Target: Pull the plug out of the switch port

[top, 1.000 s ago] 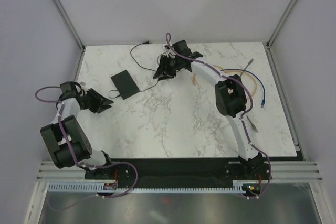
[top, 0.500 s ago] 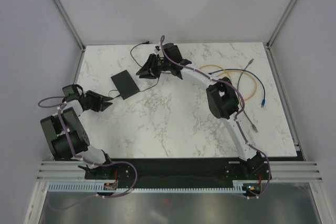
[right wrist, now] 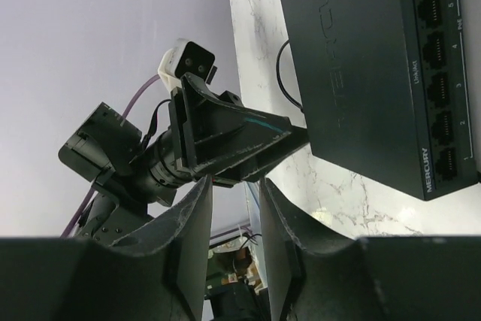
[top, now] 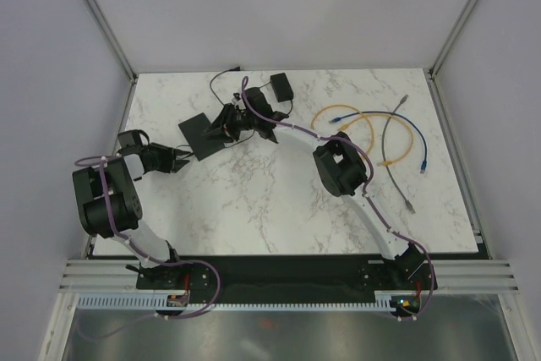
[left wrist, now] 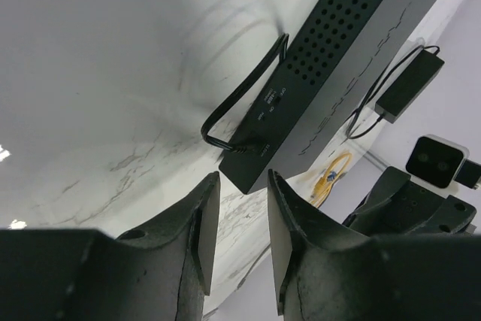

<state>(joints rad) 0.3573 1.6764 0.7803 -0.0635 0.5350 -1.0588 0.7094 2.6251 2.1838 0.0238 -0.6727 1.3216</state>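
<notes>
Table [top: 279,200]: white marble, grey walls around.
Switch [left wrist: 338,50]: flat black box, far left on the table.
Plug [left wrist: 242,149]: seated in the switch's end port, just ahead of the left fingers [left wrist: 197,223].
Left fingers: apart.
Right fingers [right wrist: 192,223]: apart, near the switch's port row.

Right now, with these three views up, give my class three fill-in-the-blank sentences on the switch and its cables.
1. In the left wrist view, the cord plugged into the switch is ___ in colour.
2. In the right wrist view, the ports in the row on the switch all look ___.
3. In the top view, the yellow cable lies to the ___ of the switch.
Missing words: black; empty; right.
</notes>
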